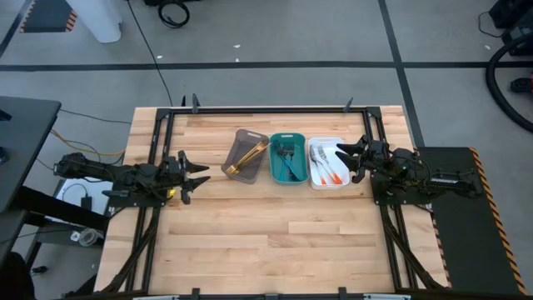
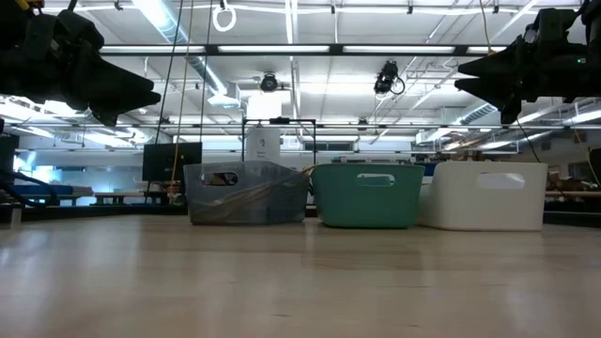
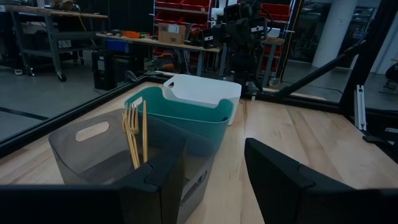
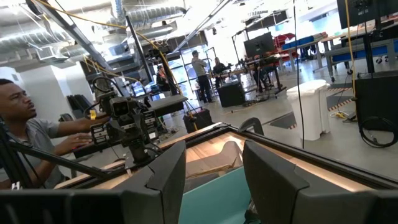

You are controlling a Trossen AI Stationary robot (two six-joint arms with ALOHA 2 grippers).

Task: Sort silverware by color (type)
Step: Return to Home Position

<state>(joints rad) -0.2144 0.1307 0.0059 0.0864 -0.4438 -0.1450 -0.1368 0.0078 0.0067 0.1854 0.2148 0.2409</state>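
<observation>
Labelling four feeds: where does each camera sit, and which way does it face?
High: overhead, straight down on the table; left gripper and right gripper flank three trays.
Low: table-top height, level across at the grey tray, teal tray, white tray; grippers overhead.
Left wrist: faces the trays past its own open fingers.
Right wrist: faces the left arm past its own fingers.
High and left wrist both show gold forks in the grey tray.
</observation>
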